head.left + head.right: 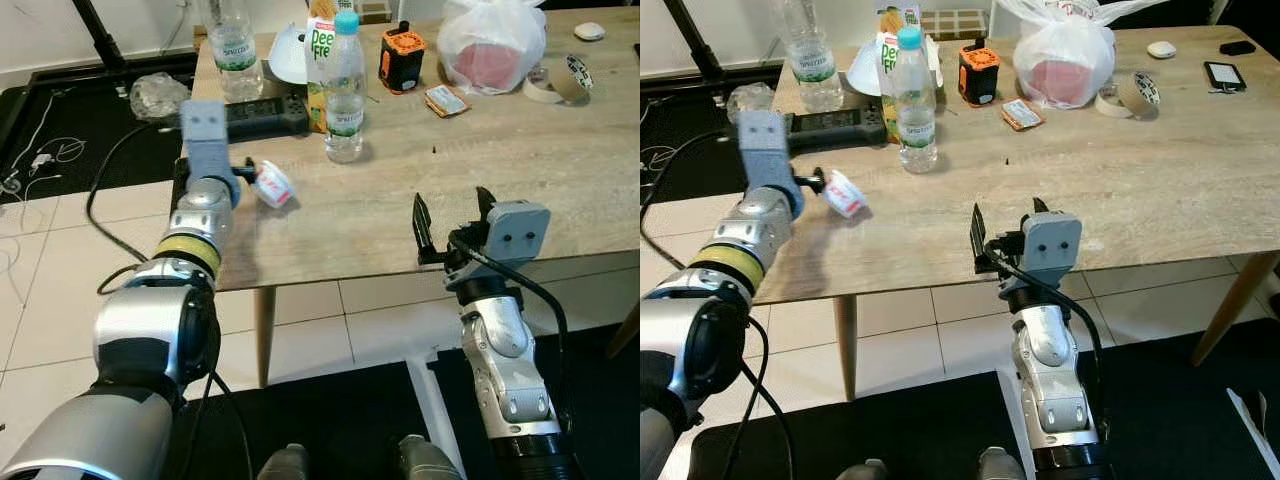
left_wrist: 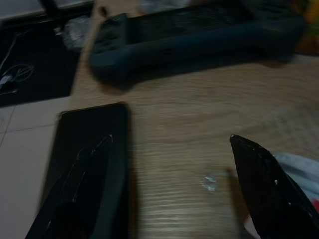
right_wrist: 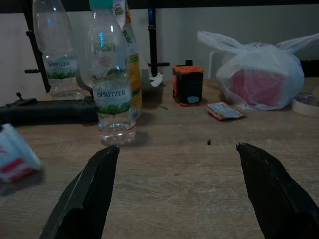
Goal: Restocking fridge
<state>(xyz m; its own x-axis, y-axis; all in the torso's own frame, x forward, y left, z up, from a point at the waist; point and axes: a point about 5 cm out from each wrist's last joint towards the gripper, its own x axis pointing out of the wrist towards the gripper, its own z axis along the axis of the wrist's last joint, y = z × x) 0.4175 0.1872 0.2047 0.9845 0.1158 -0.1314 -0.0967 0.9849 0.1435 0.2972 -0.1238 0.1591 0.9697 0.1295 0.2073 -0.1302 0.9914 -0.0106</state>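
My left hand (image 1: pixel 243 172) sits over the near-left corner of the wooden tabletop (image 1: pixel 500 170), fingers spread apart, with a small white-and-red cup (image 1: pixel 273 184) lying on its side just beside one fingertip; I cannot tell whether they touch. My right hand (image 1: pixel 452 218) hovers at the tabletop's near edge, fingers wide apart and empty. Further back I see a water bottle (image 1: pixel 345 90) standing upright in front of a juice carton (image 1: pixel 320 60), a second bottle (image 1: pixel 232 45) near the left edge, and a white plastic bag (image 1: pixel 492 45).
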